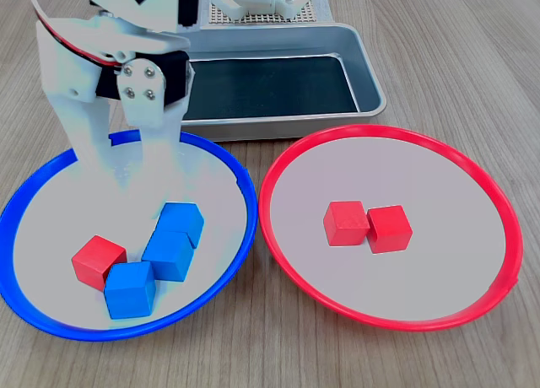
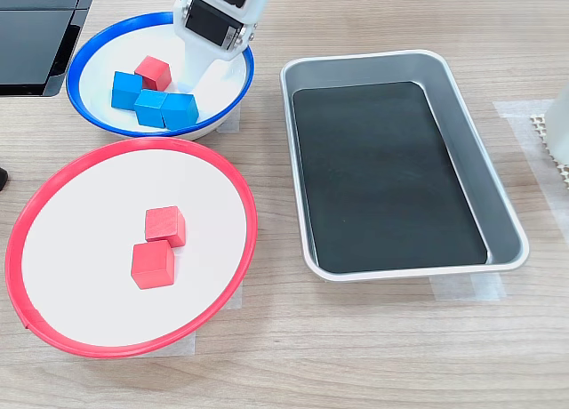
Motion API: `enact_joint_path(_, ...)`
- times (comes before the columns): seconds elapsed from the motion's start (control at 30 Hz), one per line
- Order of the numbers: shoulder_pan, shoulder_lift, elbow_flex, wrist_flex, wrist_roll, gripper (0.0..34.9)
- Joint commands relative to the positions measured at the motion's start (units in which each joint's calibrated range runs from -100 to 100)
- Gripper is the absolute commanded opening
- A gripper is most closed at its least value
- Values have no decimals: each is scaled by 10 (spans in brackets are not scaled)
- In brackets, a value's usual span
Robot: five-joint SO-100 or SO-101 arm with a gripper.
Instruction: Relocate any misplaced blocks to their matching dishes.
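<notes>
The blue-rimmed dish holds one red block and three blue blocks clustered together. In the second exterior view the same red block sits at the far side of that dish. Two red blocks lie side by side in the red-rimmed dish. My white gripper hangs open over the back part of the blue-rimmed dish, above and behind the blocks, with nothing between its fingers. In the second exterior view the gripper is just right of the red block.
A rectangular grey metal tray with a dark bottom stands behind the dishes. The arm's white base is beyond it. A dark flat object lies at the second exterior view's top left.
</notes>
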Motion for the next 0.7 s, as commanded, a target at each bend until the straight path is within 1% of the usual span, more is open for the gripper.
enact_joint_path(0.0, -12, 4, -39, -4, -8, 106)
enact_joint_path(0.17, -20, 34, -81, -6, -13, 102)
enact_joint_path(0.4, -6, 69, -121, -36, -8, 110)
enact_joint_path(0.5, -1, 76, -127, -39, -4, 105)
enact_joint_path(0.67, 1, 77, -125, -40, -3, 112)
